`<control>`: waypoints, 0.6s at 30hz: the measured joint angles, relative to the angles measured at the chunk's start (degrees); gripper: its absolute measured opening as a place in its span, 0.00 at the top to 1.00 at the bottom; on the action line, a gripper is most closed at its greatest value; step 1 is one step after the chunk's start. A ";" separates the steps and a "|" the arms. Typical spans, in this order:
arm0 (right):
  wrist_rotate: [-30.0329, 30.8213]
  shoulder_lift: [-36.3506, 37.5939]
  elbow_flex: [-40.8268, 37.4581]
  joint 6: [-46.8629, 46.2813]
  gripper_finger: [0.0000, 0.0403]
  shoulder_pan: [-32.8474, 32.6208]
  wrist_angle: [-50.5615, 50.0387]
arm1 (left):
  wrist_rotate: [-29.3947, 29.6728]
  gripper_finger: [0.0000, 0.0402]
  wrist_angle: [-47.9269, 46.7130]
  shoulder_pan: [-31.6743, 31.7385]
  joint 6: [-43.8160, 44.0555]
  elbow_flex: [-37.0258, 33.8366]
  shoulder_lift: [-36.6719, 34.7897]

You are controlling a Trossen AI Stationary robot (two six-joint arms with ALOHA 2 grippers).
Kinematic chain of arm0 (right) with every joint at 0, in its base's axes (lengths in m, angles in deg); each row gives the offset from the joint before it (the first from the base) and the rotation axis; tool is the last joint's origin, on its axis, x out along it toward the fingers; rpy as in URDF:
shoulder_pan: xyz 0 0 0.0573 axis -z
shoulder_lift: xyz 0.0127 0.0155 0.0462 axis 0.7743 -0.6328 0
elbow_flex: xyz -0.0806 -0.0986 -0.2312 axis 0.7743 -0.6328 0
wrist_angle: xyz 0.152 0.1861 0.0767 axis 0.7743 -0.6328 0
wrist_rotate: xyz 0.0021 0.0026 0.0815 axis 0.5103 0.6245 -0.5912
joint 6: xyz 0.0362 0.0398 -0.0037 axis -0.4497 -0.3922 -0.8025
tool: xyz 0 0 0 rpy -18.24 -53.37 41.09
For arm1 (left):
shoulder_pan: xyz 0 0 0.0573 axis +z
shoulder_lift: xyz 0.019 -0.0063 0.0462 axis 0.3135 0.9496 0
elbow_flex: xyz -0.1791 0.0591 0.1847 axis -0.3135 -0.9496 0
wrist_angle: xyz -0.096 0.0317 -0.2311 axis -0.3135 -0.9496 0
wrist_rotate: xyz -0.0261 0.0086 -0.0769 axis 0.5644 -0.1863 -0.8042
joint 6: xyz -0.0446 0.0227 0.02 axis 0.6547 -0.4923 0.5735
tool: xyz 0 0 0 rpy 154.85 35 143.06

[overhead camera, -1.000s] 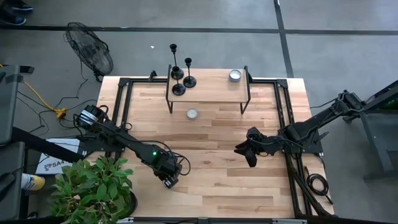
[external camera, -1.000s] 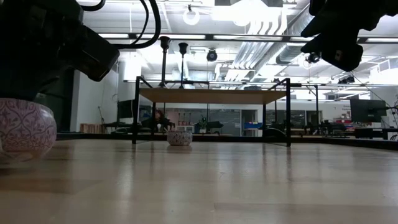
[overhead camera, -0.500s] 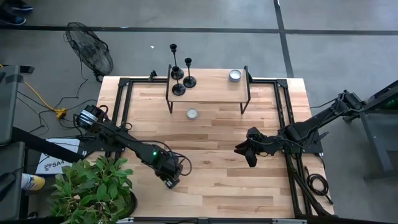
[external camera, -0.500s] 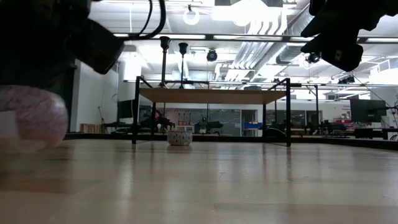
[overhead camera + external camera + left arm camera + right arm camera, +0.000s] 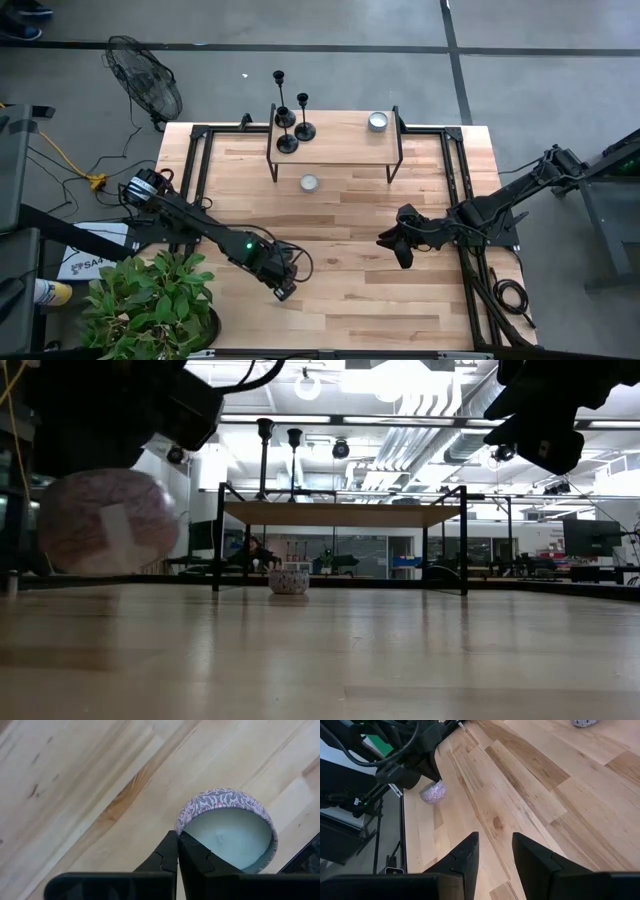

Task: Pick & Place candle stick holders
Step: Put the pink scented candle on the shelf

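Note:
Three black candle stick holders (image 5: 288,140) stand by their round bases on the far left end of a low wooden shelf (image 5: 345,152); in the low view their stems (image 5: 265,450) rise above it. My left gripper (image 5: 178,836) hangs over the table's near left part (image 5: 283,289), shut on a round candle bowl (image 5: 227,830) with a purple-and-white pattern. My right gripper (image 5: 495,837) waits open above the table's right side (image 5: 390,245), with nothing between its fingers. My left gripper pinches the bowl's rim (image 5: 183,827) at the free ends of its two fingers, one outside the wall and one over the pale wax. The fingers come steeply from above. The bowl (image 5: 105,520) hangs tilted below them, clear of the table.
A second small patterned bowl (image 5: 309,183) sits on the table in front of the shelf, and a silver tin (image 5: 377,121) sits on the shelf's right end. Black frame rails (image 5: 197,160) run along both table sides. A leafy plant (image 5: 150,305) stands at the near left corner.
My left gripper has risen and drifted a little toward the table's right edge. The patterned bowl, which sat on the table, has come up with it, lifted clear and tipped over to one side.

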 joint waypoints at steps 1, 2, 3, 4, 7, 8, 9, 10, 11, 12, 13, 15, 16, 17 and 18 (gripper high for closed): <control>0.00 0.01 0.00 -0.01 0.72 0.00 0.00 | 0.39 1.00 0.00 0.00 0.01 0.22 0.00; 0.00 -0.01 0.00 -0.02 0.72 0.01 0.00 | 0.93 1.00 0.16 0.00 0.01 0.34 0.00; 0.00 -0.01 0.00 -0.03 0.72 0.00 0.00 | 1.48 1.00 0.01 0.00 0.02 0.56 0.00; 0.00 -0.01 0.00 -0.03 0.72 0.00 0.00 | 1.92 1.00 0.05 0.00 0.03 0.66 0.00; 0.72 0.00 0.00 -0.05 0.72 0.01 0.00 | 4.16 1.00 0.16 0.00 0.79 0.97 0.00; 1.08 -0.01 0.00 -0.03 0.72 0.00 0.00 | 4.84 1.00 0.14 0.00 1.41 1.01 0.00; 1.36 0.01 0.00 -0.05 0.72 0.00 0.00 | 5.71 1.00 0.10 0.00 1.60 1.01 0.00; 1.64 -0.01 0.00 -0.05 0.72 0.00 0.02 | 6.28 1.00 0.09 0.00 1.71 1.01 0.00; 1.85 -0.01 0.00 -0.05 0.72 0.01 0.02 | 6.82 1.00 0.12 0.05 1.75 1.01 0.00; 2.21 -0.01 0.00 -0.05 0.72 0.01 0.07 | 7.21 1.00 0.12 0.39 1.76 1.01 0.00; 2.64 -0.01 0.00 -0.05 0.72 0.01 0.17 | 7.25 1.00 0.12 0.67 1.78 1.01 0.00; 3.41 -0.01 0.00 -0.05 0.72 0.00 0.71 | 7.32 1.00 0.15 1.12 1.73 1.01 0.00; 3.81 0.01 0.00 -0.05 0.72 0.00 0.91 | 7.45 1.00 0.32 1.59 1.68 1.01 0.00; 4.17 0.01 0.00 -0.05 0.72 0.00 1.00 | 7.57 1.00 0.50 1.93 1.65 1.01 0.00; 4.50 0.01 0.00 -0.05 0.72 0.00 0.95 | 7.62 1.00 0.53 2.19 1.52 1.01 0.00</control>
